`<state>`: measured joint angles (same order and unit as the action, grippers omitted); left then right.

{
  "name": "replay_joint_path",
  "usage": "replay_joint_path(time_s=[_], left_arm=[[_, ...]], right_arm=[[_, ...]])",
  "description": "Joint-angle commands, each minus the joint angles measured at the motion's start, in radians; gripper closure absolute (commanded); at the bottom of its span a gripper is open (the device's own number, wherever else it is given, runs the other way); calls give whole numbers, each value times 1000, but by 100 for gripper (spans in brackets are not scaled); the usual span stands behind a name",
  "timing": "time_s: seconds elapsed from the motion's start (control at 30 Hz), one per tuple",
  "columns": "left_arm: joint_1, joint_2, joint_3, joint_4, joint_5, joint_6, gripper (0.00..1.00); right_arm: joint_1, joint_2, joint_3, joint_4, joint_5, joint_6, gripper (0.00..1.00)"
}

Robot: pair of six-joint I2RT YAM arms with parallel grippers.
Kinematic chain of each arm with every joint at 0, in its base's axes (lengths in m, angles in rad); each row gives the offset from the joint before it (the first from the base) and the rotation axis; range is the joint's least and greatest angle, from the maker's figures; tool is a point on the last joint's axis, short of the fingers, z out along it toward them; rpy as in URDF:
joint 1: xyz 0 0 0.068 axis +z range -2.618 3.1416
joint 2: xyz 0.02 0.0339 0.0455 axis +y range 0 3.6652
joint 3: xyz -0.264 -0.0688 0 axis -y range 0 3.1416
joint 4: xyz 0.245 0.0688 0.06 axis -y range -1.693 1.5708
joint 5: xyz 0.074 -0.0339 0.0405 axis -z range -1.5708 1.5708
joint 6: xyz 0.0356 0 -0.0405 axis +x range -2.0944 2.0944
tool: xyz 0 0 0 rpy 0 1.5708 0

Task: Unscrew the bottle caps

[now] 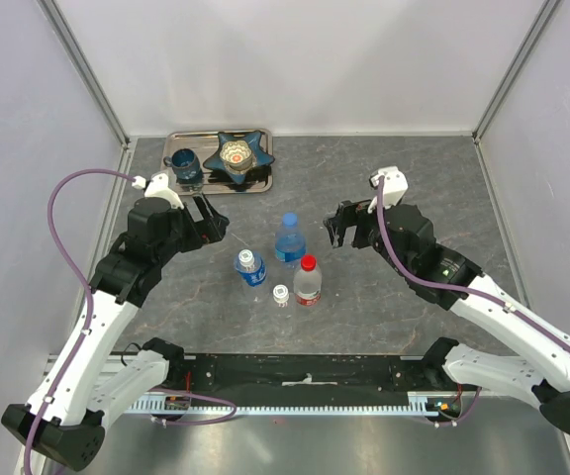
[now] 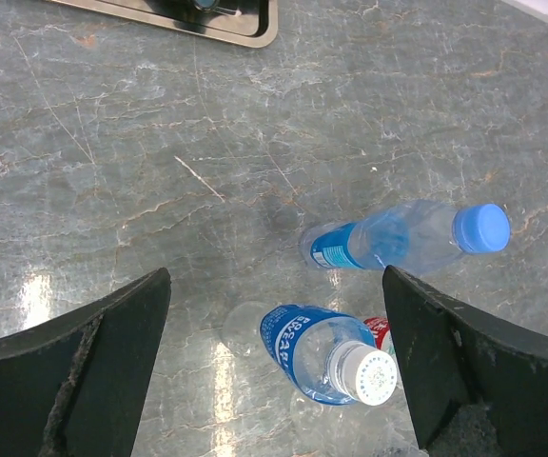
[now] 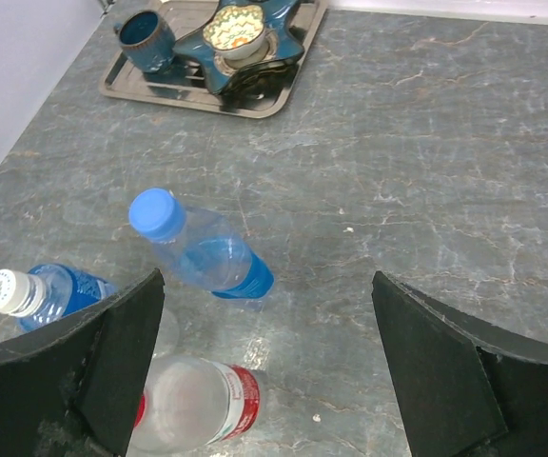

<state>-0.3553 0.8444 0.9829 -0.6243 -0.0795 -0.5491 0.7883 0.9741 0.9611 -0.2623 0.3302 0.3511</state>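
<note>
White lettering on the blue bottle labels (image 2: 298, 335) (too blurred to read) is visible.

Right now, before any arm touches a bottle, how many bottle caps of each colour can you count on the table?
Red cap: 1
Blue cap: 1
White caps: 2, the larger white cap and the tiny white cap
Total: 4 caps, each on its own bottle.

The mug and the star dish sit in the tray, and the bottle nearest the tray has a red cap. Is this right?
No: in the top view the cap of that bottle is blue. The mug and star dish do sit in the tray.
</note>
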Motion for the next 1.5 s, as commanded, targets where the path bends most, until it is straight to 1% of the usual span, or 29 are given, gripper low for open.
replay_joint_path(time_s=[0.0,0.23,0.27,0.37,0.47,0.7,0.97,1.47], left_arm=[[-2,-11,-4,44,20,23,0],[-2,-19,-12,49,18,28,0],[-2,-22,-13,51,23,35,0],[-2,-36,-26,60,32,43,0],[-2,-48,-44,67,21,38,3],[-2,-62,-64,67,20,37,5],[-2,-62,-82,67,17,35,6],[-1,-48,-104,67,20,29,7]], right_arm=[[38,0,43,15,-53,-17,2],[204,70,177,-67,81,-69,2],[244,78,195,-77,93,-83,2],[308,113,214,-90,125,-93,2],[351,144,205,-92,147,-86,2],[364,202,156,-127,214,-26,2],[364,201,88,-127,221,20,13],[362,189,27,-123,201,63,32]])
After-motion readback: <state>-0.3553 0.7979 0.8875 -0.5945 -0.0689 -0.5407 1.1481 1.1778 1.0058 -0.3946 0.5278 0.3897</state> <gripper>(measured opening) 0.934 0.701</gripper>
